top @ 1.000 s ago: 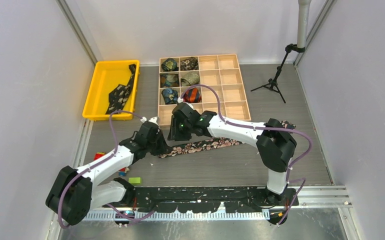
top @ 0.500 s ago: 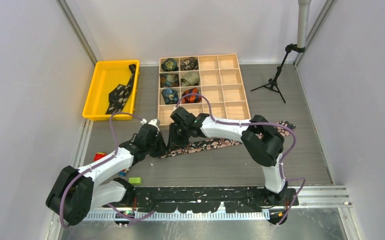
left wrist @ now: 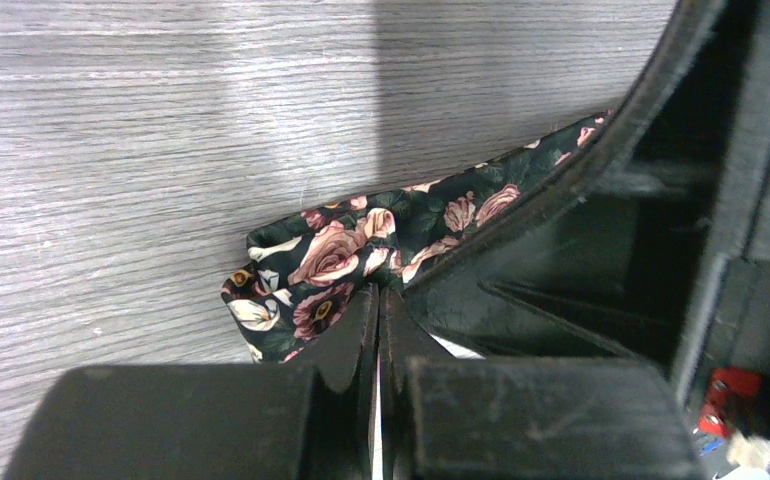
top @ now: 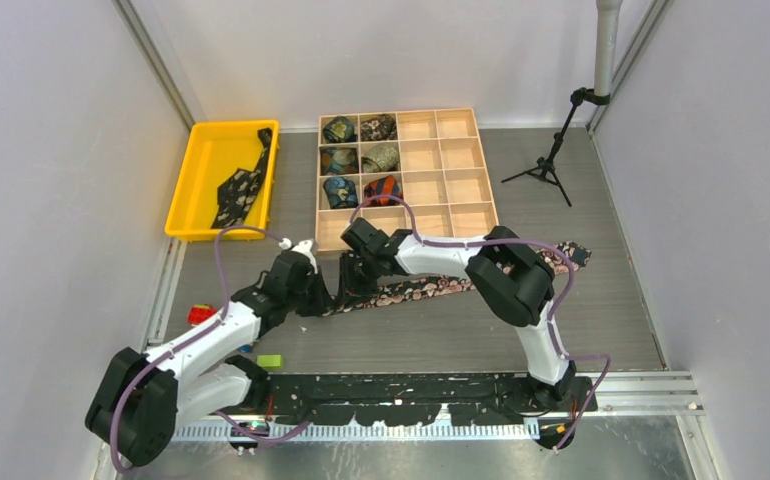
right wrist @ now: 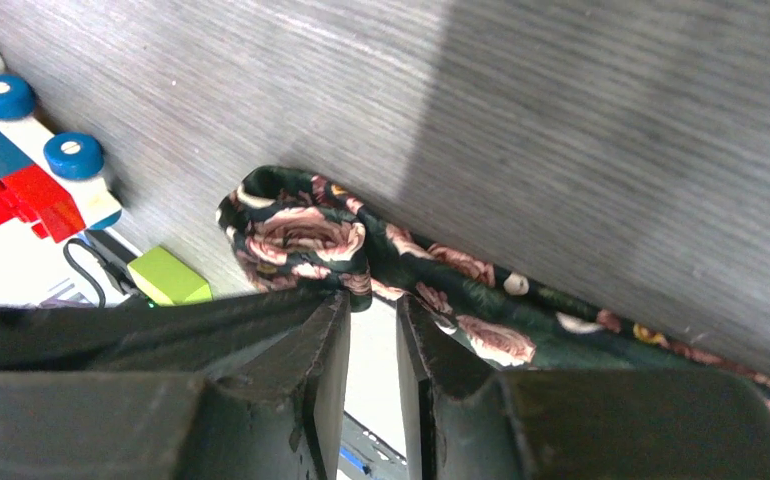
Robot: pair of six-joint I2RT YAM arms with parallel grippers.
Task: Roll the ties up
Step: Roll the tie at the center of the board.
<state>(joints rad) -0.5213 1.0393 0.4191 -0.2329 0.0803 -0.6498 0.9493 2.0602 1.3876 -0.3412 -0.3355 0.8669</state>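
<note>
Overhead, the arms hide the folded end of the floral tie (top: 421,290), which lies along the desk (top: 411,340). The left end effector (left wrist: 378,292) is clamped on that fold. The right end effector (right wrist: 371,300) has its fingers a slit apart at the fold, grip unclear. Beyond both, a wooden tray (top: 461,215) holds six rolled ties (top: 339,128). Farther left, a yellow bin (top: 206,150) holds a black dotted tie (top: 241,185).

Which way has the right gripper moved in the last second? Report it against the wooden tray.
Yes: the right gripper slid nearer, off the wooden tray's front edge, down to the floral tie.
</note>
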